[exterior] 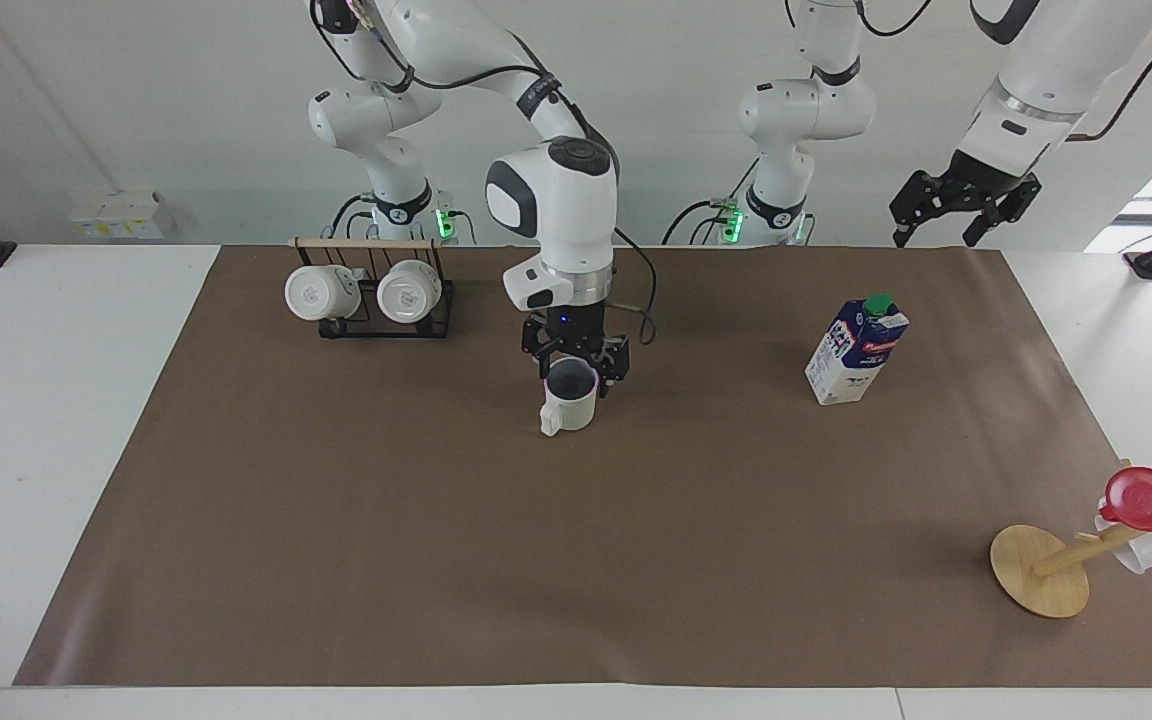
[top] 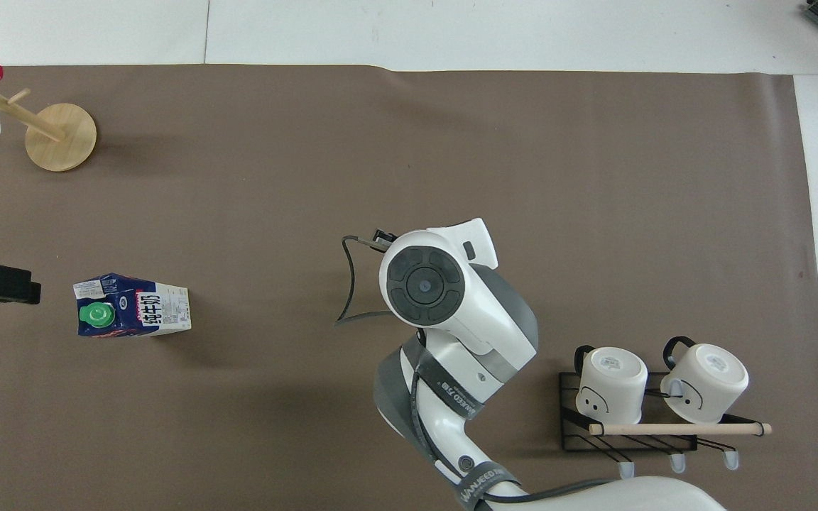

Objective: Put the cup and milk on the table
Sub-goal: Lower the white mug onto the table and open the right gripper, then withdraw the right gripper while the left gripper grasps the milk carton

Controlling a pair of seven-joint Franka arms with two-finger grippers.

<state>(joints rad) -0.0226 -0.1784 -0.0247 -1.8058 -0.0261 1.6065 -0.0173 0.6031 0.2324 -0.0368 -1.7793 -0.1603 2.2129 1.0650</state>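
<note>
Cup [exterior: 570, 398] and milk carton [exterior: 856, 350] are both standing upright on the desk [exterior: 56, 420], right gripper [exterior: 575, 362] hovering over the cup, fingers wide, empty; left gripper [exterior: 941, 205] open, aloft and moving down.

Readable text and marks

The milk [top: 132, 315] carton carries large dark Chinese characters on its white side panel, apparently "纯牛奶", and white lettering on a red band too small to read. The strap on the right arm [top: 483, 477] reads "WANJEED". Beside that arm, the two white mugs [top: 611, 384] on the rack have stamped bases, illegible, and drawn smiling faces.
</note>
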